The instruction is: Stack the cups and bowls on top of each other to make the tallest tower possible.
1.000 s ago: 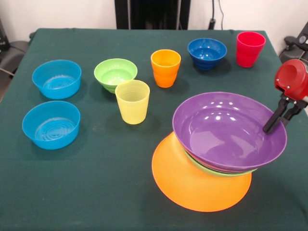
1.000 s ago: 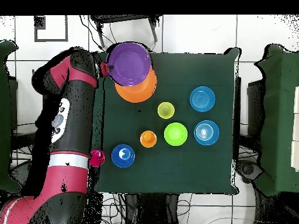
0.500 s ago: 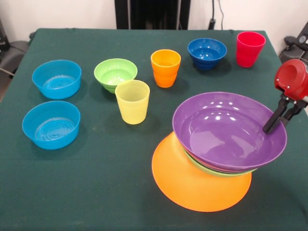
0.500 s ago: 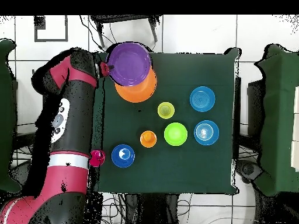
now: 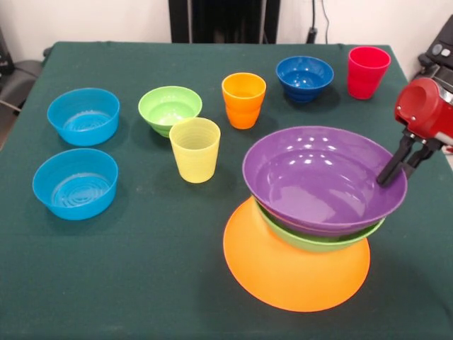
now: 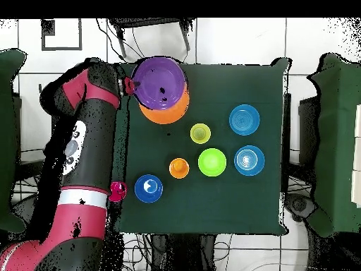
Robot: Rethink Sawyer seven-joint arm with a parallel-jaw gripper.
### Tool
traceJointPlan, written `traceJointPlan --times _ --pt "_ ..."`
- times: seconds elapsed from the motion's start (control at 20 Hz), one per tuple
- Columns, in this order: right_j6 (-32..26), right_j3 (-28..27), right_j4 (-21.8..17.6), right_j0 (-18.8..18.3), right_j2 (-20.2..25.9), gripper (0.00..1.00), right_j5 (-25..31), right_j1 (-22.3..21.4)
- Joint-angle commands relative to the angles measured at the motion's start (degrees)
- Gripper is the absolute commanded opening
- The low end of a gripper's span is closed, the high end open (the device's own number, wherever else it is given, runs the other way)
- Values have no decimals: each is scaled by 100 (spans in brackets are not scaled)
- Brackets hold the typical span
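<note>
Left to right in the front view: two light blue bowls point(image 5: 83, 116) by the table's point(image 5: 141, 283) left edge, the tower point(image 5: 311, 212) near its right edge, the gripper point(image 5: 396, 166) with fingers clamped on the purple bowl's point(image 5: 318, 184) rim.

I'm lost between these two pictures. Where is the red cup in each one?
Front view: the red cup stands at the top right, just right of the dark blue bowl.
Overhead view: the red cup is at the lower left, just left of the dark blue bowl.
Shared landmark: the dark blue bowl.
</note>
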Motion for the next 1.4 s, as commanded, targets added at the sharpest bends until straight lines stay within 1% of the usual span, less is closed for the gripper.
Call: traceJointPlan --times 0.05,0.25,0.7,1.2,1.4 --pt "-381 817 -283 -134 564 0 -114 -191" --pt "-414 1010 -304 -171 627 0 -255 -279" --pt "-448 901 -276 -279 817 0 -530 -203" --pt "-431 885 -212 -297 972 0 -540 -197" --pt "-405 897 -243 -277 964 0 -557 -207"
